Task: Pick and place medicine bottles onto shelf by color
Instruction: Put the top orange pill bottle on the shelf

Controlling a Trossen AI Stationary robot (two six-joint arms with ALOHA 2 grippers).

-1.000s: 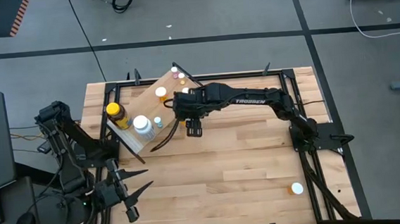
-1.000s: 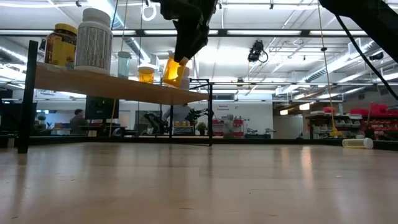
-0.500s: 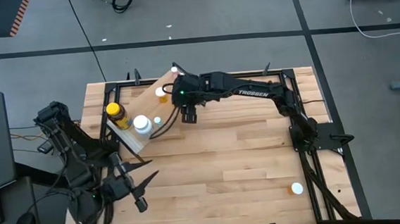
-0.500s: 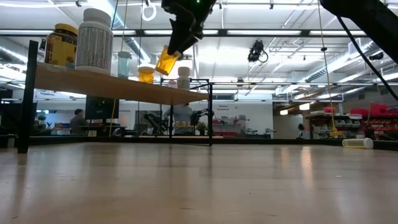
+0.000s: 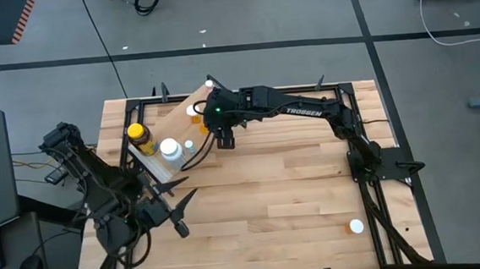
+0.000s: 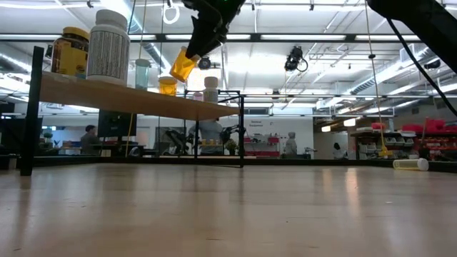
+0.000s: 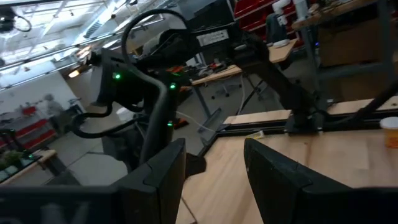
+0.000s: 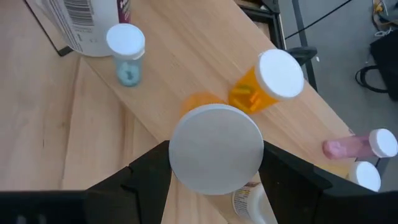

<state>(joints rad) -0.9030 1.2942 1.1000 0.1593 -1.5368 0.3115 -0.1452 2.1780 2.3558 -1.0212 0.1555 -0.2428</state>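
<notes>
High view: the right gripper (image 5: 223, 139) is hanging over the shelf (image 5: 174, 122), while the left gripper (image 5: 174, 217) is waiting high above the table, jaws apart and empty. Low view: the orange vial (image 6: 182, 64) is riding tilted above the shelf, apparently clear. Right wrist view: jaws are clamping its white cap (image 8: 216, 149) beside another orange vial (image 8: 267, 83), likely grouping colors.

Held orange vial (image 8: 216, 149) body hidden behind own cap (wrist view).

One camera looks straight down on the whole tabletop (image 5: 295, 190); another sits at its surface, facing level into the room. Each wrist camera looks past its own fingers — the right one close above the shelf (image 8: 186, 68), shared with both wide views.
</notes>
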